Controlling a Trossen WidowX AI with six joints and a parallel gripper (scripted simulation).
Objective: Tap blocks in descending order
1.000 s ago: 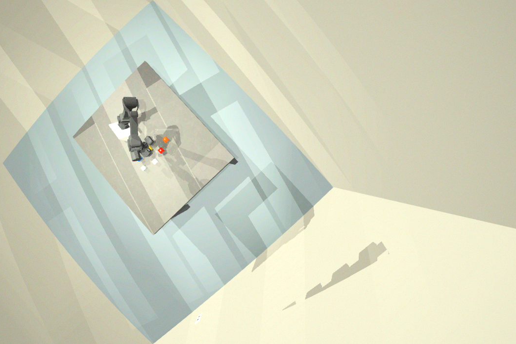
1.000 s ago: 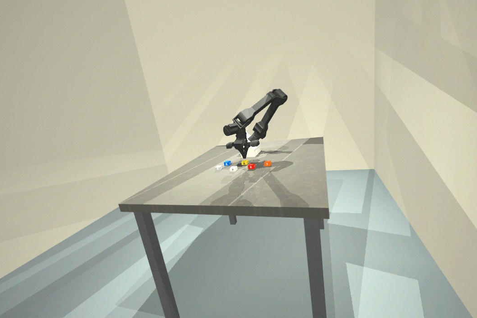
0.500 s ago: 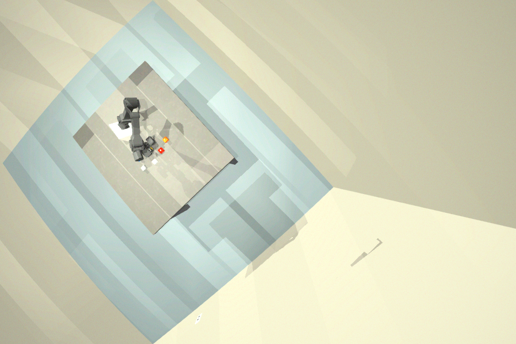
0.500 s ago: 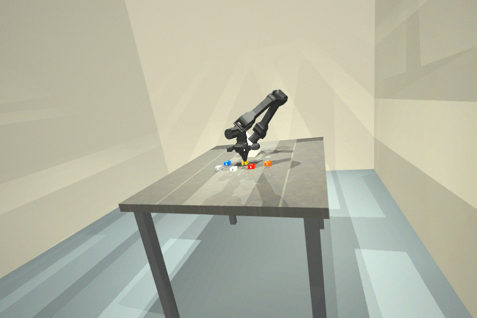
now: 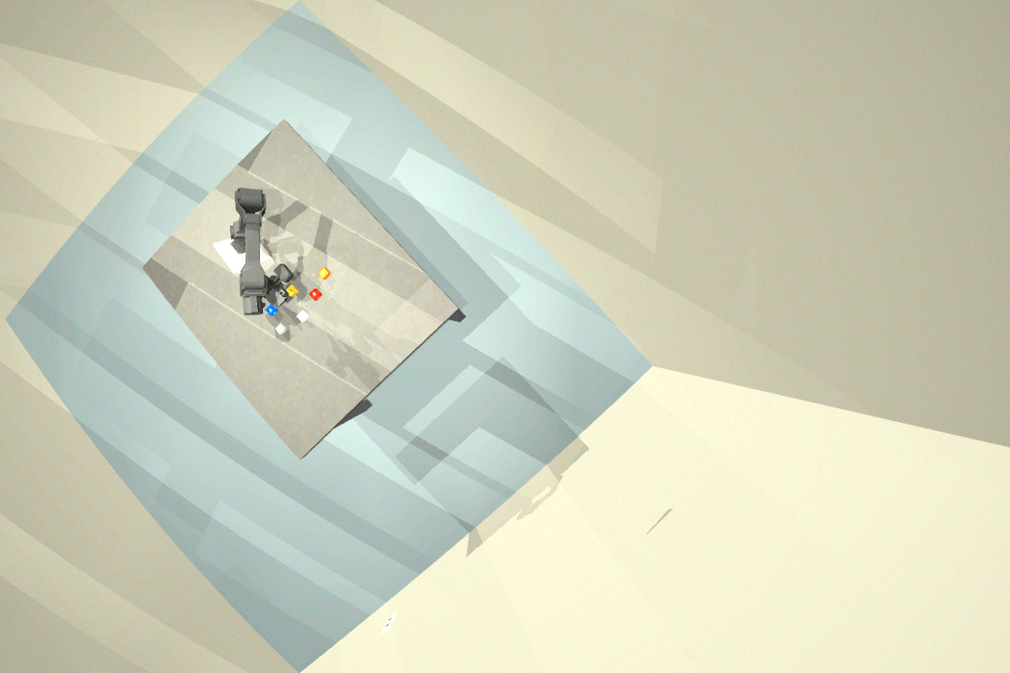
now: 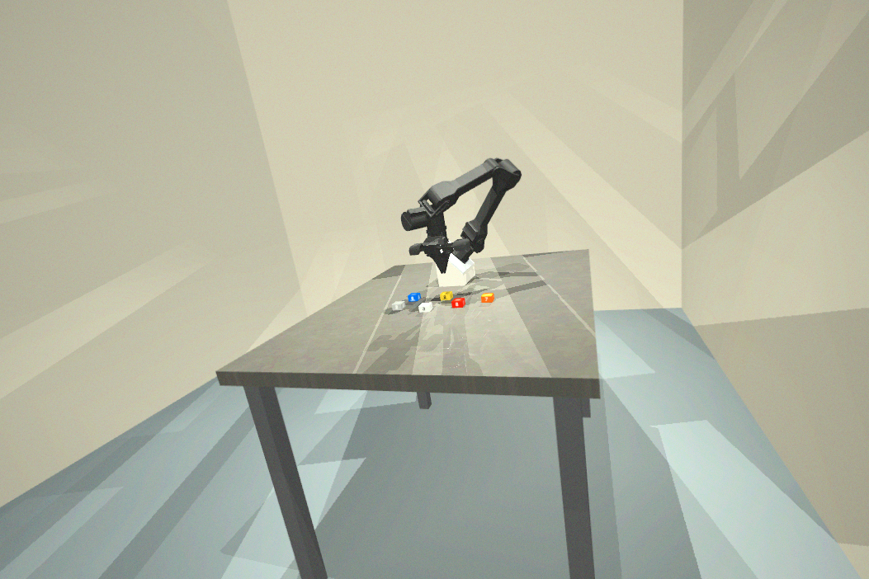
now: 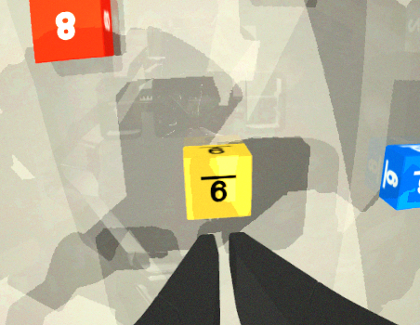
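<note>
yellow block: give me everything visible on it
The yellow block is a small, plain-coloured cube lying flat on the table. Its top shows a black 6 with a bar over it, and another digit is partly visible on the far side face. The shut gripper hangs above it, clear of it. No other block touches it.

Grey streaked worktop [image 6: 517, 341] on dark grey legs [image 6: 281, 471], white base block [image 6: 459, 274] toward its far edge, pale blue-grey floor [image 6: 414, 491] crossed by light and shadow patches, beige walls [image 6: 107, 170] meeting in a corner behind
</note>
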